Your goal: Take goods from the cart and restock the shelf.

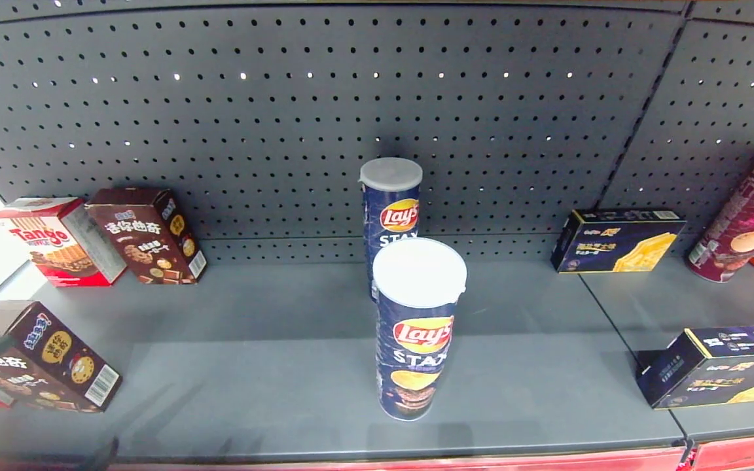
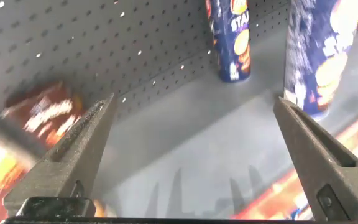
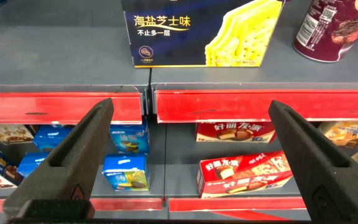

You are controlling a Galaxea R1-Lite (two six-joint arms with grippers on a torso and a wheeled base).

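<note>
Though empty, left gripper (image 2: 194,99) agape

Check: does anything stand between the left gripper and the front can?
Nothing visible does. Only bare shelf lies between the open left gripper and the front can, which stands near the shelf's edge. The back can stands farther back, by the pegboard, apart from the front one.

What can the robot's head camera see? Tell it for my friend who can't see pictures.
Two tall blue chip cans stand upright on a grey shelf, the front can ahead of the back can. A red box and a brown box sit at the left, a dark blue box and a leaning purple can at the right.
</note>
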